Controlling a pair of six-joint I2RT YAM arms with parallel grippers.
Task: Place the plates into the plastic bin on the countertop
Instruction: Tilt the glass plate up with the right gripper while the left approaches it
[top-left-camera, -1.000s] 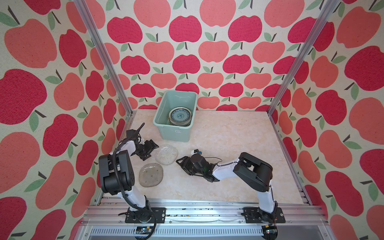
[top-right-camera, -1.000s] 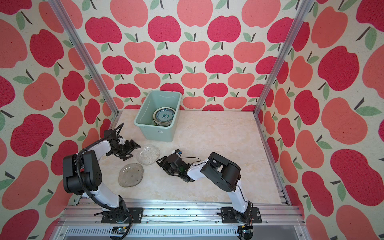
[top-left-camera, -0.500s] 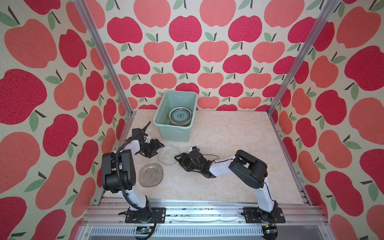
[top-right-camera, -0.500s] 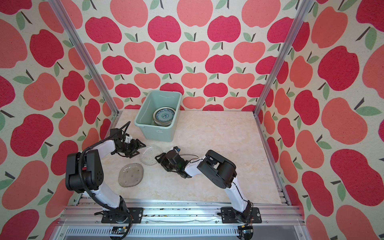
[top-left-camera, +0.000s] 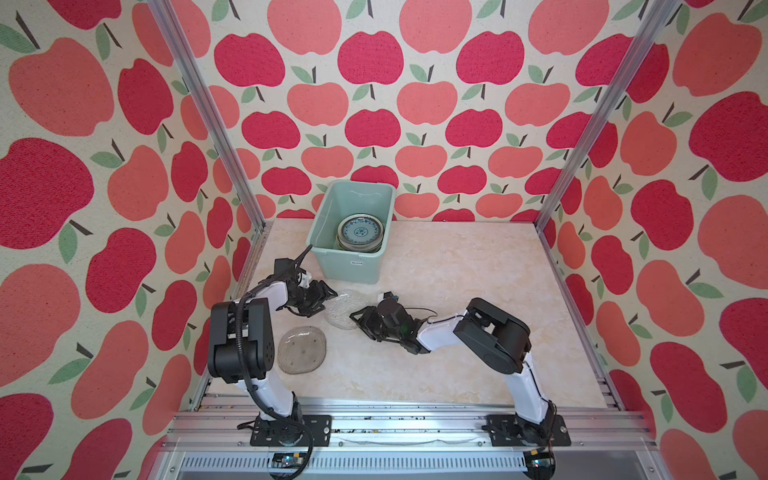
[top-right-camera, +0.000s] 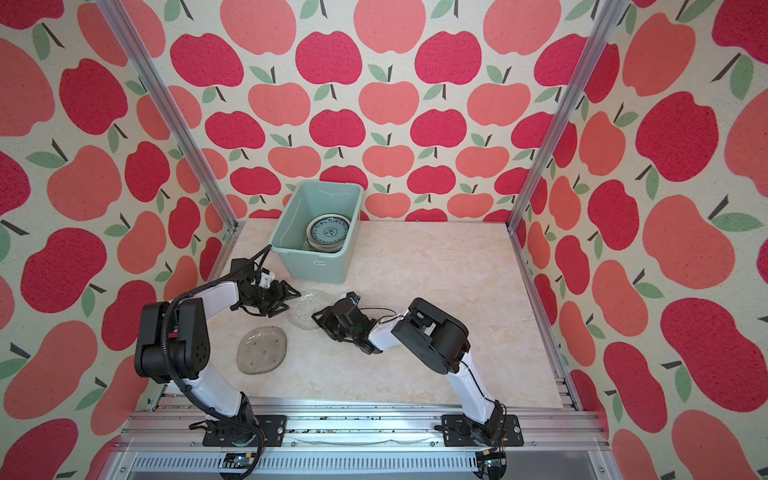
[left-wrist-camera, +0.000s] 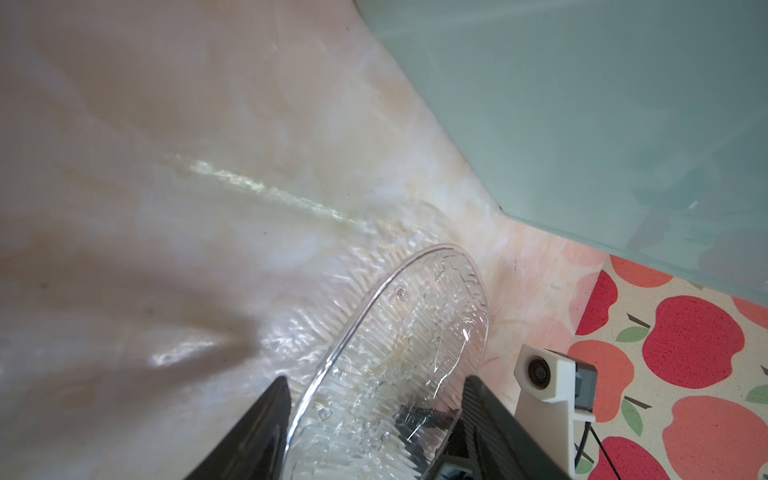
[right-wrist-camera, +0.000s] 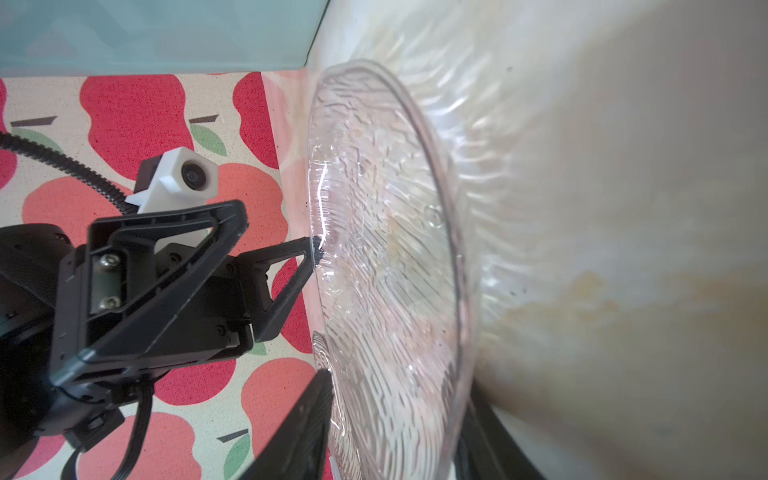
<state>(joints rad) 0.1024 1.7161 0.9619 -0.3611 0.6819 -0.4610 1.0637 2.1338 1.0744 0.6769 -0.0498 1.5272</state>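
Glass plate (top-left-camera: 343, 309), tilted up between both grippers, just in front of the bin (top-left-camera: 345, 266). The left gripper (top-left-camera: 328, 298) stands wide around one rim, with one fingertip (right-wrist-camera: 318, 245) touching. The right gripper (top-left-camera: 356, 323) flanks the opposite rim; whether it clamps cannot be told. Risk: smooth glass held at a shallow edge may slip and drop, or strike the bin wall on lifting. A second plate (top-left-camera: 301, 349) lies flat nearby.

Cream walls (top-left-camera: 436, 25) printed with red and coral apples, silver corner posts (top-left-camera: 211, 120), metal front rail (top-left-camera: 395, 419), even light
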